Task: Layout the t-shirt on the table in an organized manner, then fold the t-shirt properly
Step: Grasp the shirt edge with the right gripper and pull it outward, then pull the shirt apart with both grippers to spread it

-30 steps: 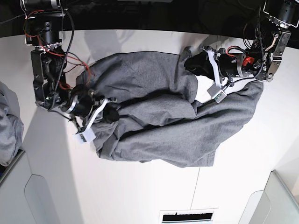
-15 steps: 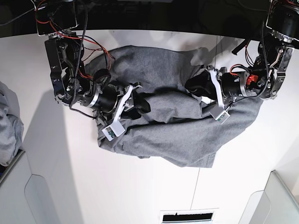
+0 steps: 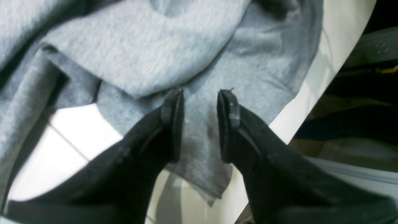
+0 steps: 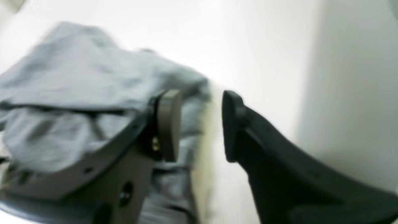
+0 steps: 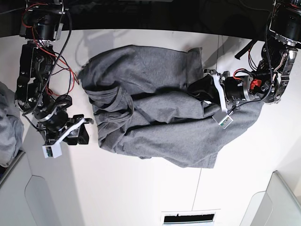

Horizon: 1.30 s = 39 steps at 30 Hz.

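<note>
While the t-shirt (image 5: 164,108) lies crumpled and half-folded on the table (image 5: 141,193), seems wise to keep the left gripper (image 5: 200,92) open just above the cloth and the right gripper (image 5: 83,134) open, empty, beside it, ready for spreading.

One grey t-shirt (image 5: 160,113) lay crumpled on the one white bench (image 5: 141,193). Two arms worked over it, each with two fingers. One paler cloth bundle (image 5: 8,127) sat far left, and two light grey bins (image 5: 282,202) sat at the near corners.
</note>
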Each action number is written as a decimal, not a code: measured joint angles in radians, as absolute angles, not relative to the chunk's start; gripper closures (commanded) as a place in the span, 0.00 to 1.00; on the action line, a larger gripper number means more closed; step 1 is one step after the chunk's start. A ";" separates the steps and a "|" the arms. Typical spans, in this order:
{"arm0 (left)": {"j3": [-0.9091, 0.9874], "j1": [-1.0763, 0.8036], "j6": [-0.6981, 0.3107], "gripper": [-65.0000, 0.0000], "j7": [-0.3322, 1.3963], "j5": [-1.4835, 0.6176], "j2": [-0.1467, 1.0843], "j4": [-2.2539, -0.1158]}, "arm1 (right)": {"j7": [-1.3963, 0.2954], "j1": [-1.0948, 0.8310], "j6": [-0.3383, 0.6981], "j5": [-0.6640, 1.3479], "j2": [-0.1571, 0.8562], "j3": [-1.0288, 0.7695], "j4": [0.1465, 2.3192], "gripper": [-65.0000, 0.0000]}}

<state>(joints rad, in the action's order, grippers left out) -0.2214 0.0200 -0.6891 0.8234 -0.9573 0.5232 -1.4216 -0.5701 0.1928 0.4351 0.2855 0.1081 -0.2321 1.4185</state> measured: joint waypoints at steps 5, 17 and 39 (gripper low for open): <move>-0.221 0.020 -0.689 0.67 0.826 -0.964 0.521 -1.422 | -0.489 0.188 0.464 0.326 0.125 -0.240 1.211 0.65; -0.221 0.017 -0.689 0.67 0.826 -0.965 0.517 -1.422 | -0.385 0.199 0.513 0.340 0.046 -0.240 1.066 0.66; -0.221 0.007 -0.689 0.67 0.827 -0.919 0.517 -1.422 | -0.413 0.281 0.537 0.329 0.036 -0.272 1.286 1.00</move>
<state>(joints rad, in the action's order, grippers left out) -0.2214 0.0074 -0.6891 0.8268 -0.9188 0.5175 -1.4216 -0.4126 0.2813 0.5373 0.3286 0.0364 -0.2718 1.2858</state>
